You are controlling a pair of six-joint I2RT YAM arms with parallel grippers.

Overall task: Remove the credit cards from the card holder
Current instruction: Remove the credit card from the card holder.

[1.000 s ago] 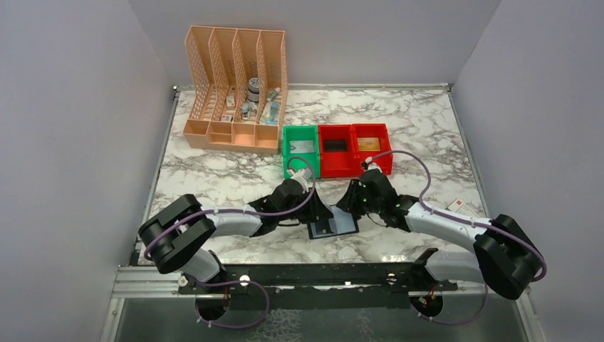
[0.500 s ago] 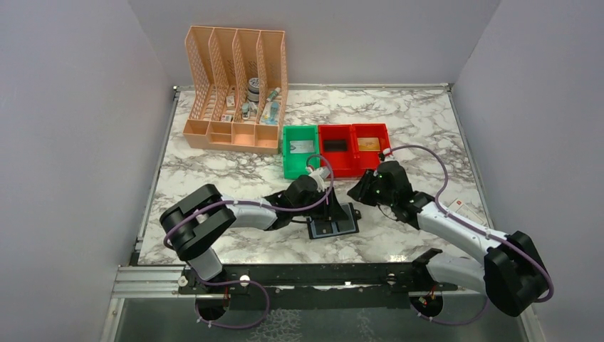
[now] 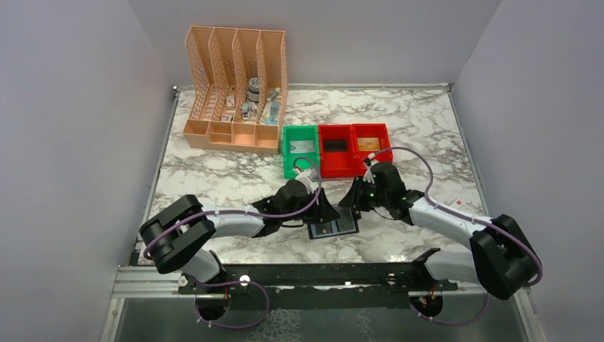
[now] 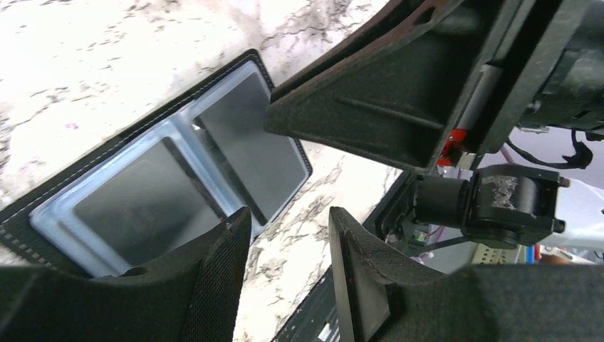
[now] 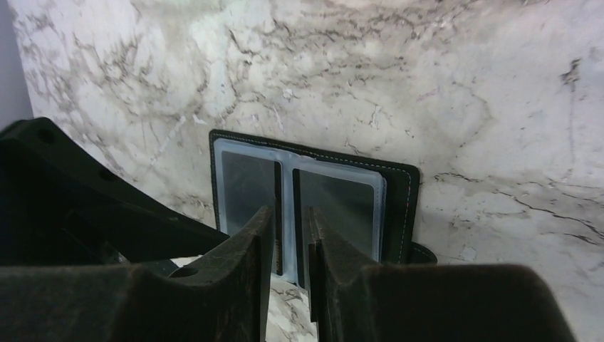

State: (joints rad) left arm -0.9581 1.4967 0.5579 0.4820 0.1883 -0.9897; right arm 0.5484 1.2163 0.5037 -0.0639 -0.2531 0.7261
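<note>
The card holder (image 3: 333,228) lies open and flat on the marble near the front edge, a black bifold with grey-blue clear pockets (image 4: 178,178) (image 5: 306,196). Its pockets look dark, and I cannot tell whether cards sit in them. My left gripper (image 3: 329,211) (image 4: 288,217) hovers near the holder's middle, open, with only marble between its fingers. My right gripper (image 3: 352,199) (image 5: 290,211) hangs over the holder's middle fold, jaws a narrow gap apart with nothing between them. A white credit card (image 3: 459,204) with a red mark lies on the table at the right.
A green bin (image 3: 288,153) and two red bins (image 3: 322,153) (image 3: 387,149) stand in a row behind the holder, a grey card in the green one and a tan card (image 3: 368,144) in the right one. A peach lattice organizer (image 3: 235,135) stands back left. The black front rail (image 3: 306,274) is close.
My left gripper's jaws have opened wider. Both arms swung off toward the right and back, then returned over the card holder, which has not moved.
</note>
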